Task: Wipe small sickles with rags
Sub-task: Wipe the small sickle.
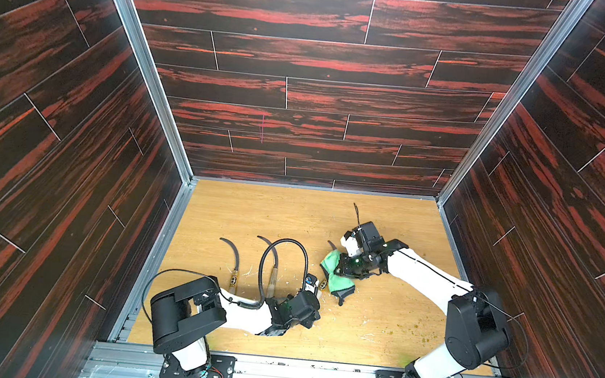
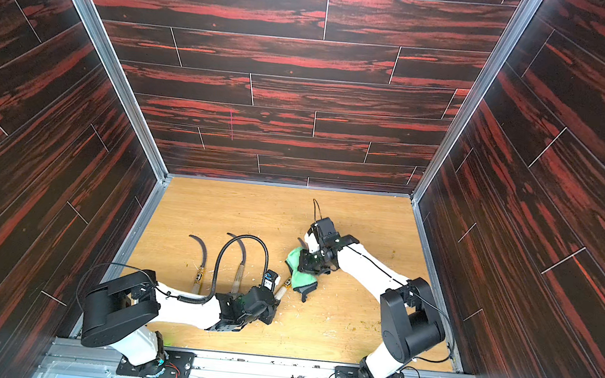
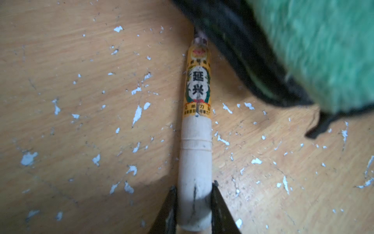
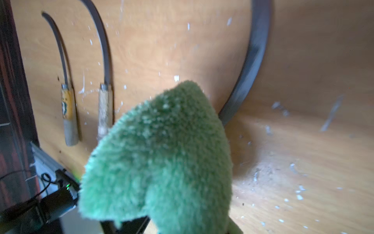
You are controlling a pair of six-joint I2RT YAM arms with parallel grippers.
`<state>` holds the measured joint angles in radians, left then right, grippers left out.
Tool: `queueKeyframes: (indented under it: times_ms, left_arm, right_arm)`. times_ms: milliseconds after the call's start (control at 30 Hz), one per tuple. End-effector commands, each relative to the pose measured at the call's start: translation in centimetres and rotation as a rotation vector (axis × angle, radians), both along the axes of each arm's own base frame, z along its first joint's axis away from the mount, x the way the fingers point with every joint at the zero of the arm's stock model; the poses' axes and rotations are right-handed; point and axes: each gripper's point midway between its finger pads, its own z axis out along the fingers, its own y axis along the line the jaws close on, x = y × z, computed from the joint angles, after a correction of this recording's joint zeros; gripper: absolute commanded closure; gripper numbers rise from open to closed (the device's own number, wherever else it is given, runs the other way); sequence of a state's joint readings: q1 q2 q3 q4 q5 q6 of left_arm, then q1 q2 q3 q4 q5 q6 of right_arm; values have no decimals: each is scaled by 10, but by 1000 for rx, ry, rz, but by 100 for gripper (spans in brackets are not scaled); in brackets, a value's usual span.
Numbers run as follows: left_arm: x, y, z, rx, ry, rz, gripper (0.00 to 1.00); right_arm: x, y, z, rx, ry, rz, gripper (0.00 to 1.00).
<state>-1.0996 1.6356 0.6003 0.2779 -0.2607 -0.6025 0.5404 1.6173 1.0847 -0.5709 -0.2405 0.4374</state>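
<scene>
Outer sickle (image 1: 233, 280) and middle sickle (image 1: 272, 281) laid side by side toward left edge of bench (image 1: 291, 211), blades pointed at far edge. Third sickle (image 3: 196, 141) clamped at handle butt by left gripper (image 3: 194, 187), jaws closed on it. Blade covered mid-bench by green rag (image 1: 334, 274), contact apparently made; rag pinched in closed right gripper (image 1: 343, 267).

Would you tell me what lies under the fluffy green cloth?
Under the fluffy green cloth runs a small sickle's dark curved blade; its pale wooden handle and tip stick out. The covered stretch is hidden.
</scene>
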Motion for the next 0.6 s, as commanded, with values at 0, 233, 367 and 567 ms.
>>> queueKeyframes:
  times_ms: [0, 233, 367, 567]
  left_arm:
    - [-2, 10, -11, 56, 23, 12, 100]
    - [0, 9, -12, 56, 18, 21, 100]
    - [0, 10, -12, 59, 17, 22, 100]
    - [-1, 13, -13, 58, 21, 29, 100]
  right_arm:
    - [-7, 13, -7, 55, 51, 17, 100]
    - [-38, 53, -23, 134, 184, 124, 100]
    - [-53, 68, -53, 92, 257, 161, 100]
    - [-56, 44, -106, -64, 318, 107, 100]
